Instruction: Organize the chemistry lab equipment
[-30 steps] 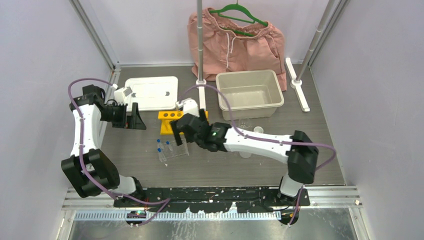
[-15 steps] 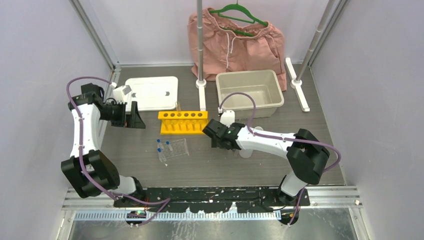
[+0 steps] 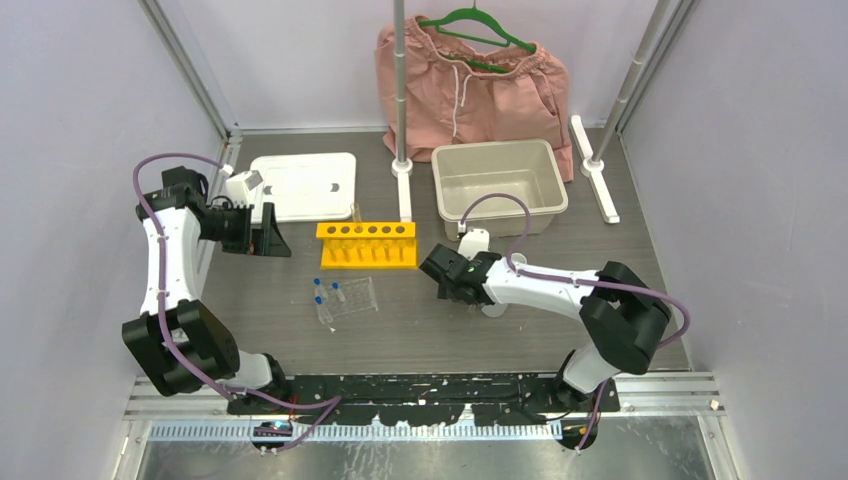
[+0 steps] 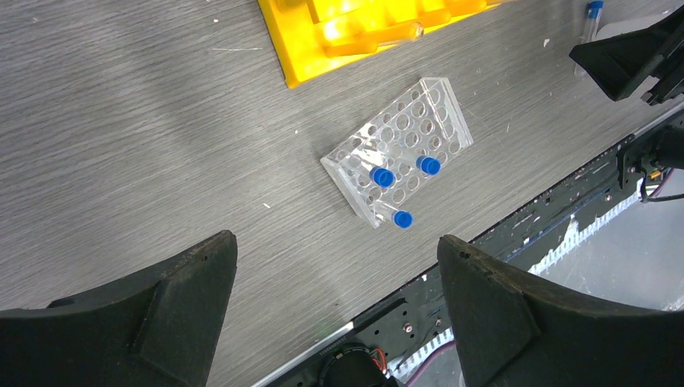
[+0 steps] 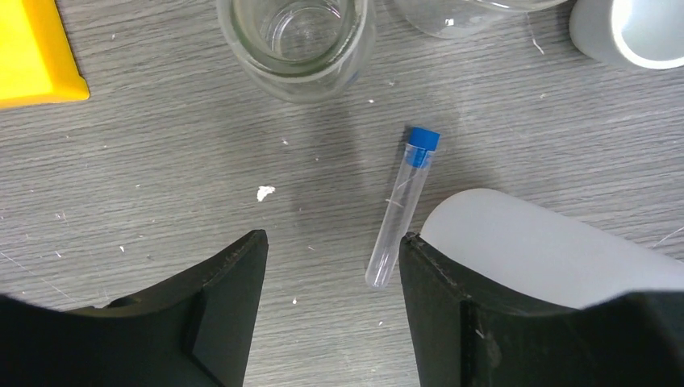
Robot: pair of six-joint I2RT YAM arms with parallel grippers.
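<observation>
Right gripper (image 5: 331, 242) is open, tube (image 5: 400, 208) lies at its 3 o'clock; nudge over, centre it, pinch gently mid-barrel.

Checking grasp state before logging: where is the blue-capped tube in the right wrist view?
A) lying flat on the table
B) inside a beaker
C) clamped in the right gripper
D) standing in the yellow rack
A: the blue-capped tube lies flat on the table, ungripped, between the fingers of the open right gripper.
</observation>
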